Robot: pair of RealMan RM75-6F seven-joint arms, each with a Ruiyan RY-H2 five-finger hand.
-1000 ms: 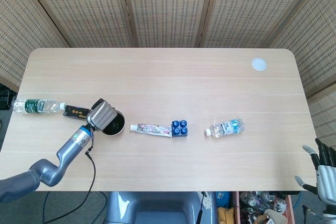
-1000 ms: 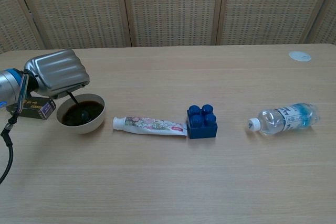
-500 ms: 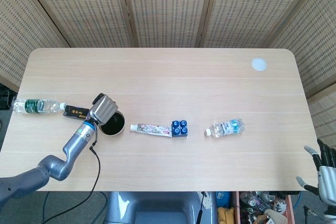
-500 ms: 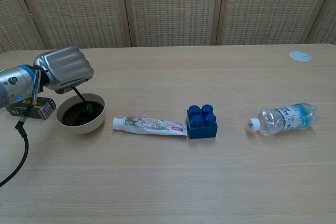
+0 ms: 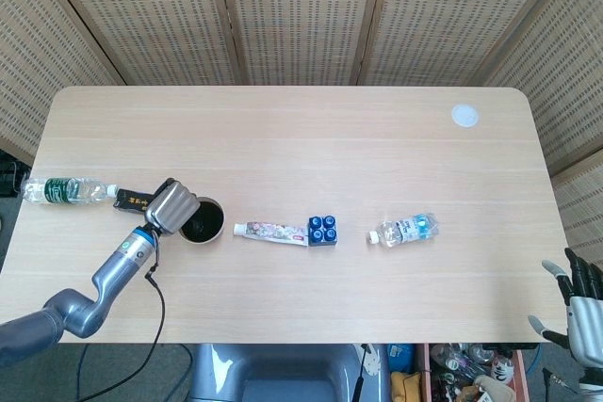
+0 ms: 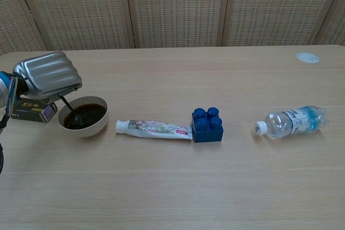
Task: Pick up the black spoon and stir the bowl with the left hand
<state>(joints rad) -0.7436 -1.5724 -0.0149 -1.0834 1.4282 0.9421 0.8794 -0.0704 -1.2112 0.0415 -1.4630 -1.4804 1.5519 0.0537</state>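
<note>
The black spoon [image 6: 69, 109] stood tilted in the bowl [image 6: 82, 117], its tip sunk in the dark contents at the bowl's 9 o'clock side, its handle running up into my left hand [image 6: 47, 75], whose fingers were curled around it. The bowl sat about a third of the way in from the table's [image 5: 301, 138] left edge, at roughly 8 o'clock from the table's middle in the head view. I judged the pickup done and the stirring under way; the next move called for sweeping the tip around the inside wall without tipping the bowl or lifting the spoon clear.

Half a second earlier my hand had hung further toward the bowl's 12 o'clock, with the spoon tip right of the middle; it had since swung out to the left, carrying the tip with it.

A small dark box [image 6: 33, 110] lay just beside the bowl at 9 o'clock, a toothpaste tube [image 6: 153, 129] and a blue block [image 6: 207, 125] at 3 o'clock. My right hand [image 5: 577, 301] hung off the table's lower right corner, fingers apart, holding nothing.
</note>
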